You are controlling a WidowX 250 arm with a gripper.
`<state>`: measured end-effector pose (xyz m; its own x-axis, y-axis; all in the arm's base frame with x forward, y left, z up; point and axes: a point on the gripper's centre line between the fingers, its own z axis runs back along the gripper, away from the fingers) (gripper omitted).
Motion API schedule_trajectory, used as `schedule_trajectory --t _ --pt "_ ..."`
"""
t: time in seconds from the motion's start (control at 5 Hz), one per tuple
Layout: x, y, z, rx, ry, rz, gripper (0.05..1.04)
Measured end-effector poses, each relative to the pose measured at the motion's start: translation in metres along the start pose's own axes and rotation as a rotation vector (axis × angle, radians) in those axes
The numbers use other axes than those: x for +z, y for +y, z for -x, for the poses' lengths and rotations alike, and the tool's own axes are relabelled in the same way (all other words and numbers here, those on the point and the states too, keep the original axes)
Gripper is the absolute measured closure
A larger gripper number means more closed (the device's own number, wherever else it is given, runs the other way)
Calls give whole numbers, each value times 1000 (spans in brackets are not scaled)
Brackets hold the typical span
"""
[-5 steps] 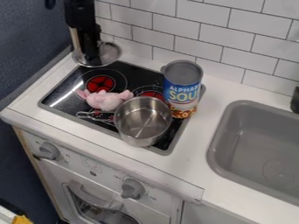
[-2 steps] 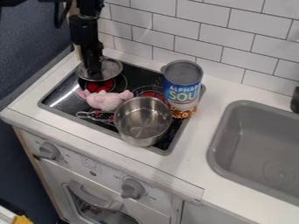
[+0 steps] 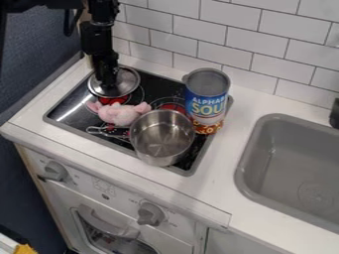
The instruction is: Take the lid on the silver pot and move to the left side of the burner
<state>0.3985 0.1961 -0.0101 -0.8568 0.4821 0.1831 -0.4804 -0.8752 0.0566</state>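
Over the rear left of the black cooktop (image 3: 71,108), my gripper (image 3: 108,85) points down, shut on the silver lid (image 3: 128,82). The lid is slightly tilted and partly covers the rear left burner ring; whether it touches the glass I cannot tell. The gripper hides part of the lid's left half. Uncovered, the silver pot (image 3: 161,138) stands at the front right of the cooktop, its handle pointing left.
A pink plush toy (image 3: 119,114) lies just in front of the lid, left of the pot. Behind and right of the pot stands a soup can (image 3: 206,96). The grey sink (image 3: 285,158) is at the right, and a tiled wall (image 3: 232,42) rises behind.
With the lid in it, my gripper has come down over the rear left burner ring. The pot, toy and can have not moved.
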Motion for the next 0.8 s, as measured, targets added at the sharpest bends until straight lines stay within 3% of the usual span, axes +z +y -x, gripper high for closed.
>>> schedule_trajectory --t 0.2,0.4,0.6,0.8 --pt "-3 1 0 6 -3 3 172" --pt "-3 3 -2 4 -11 -2 71" --pt "16 7 -5 -3 18 24 74" --pt "46 12 -3 -20 70 86 81"
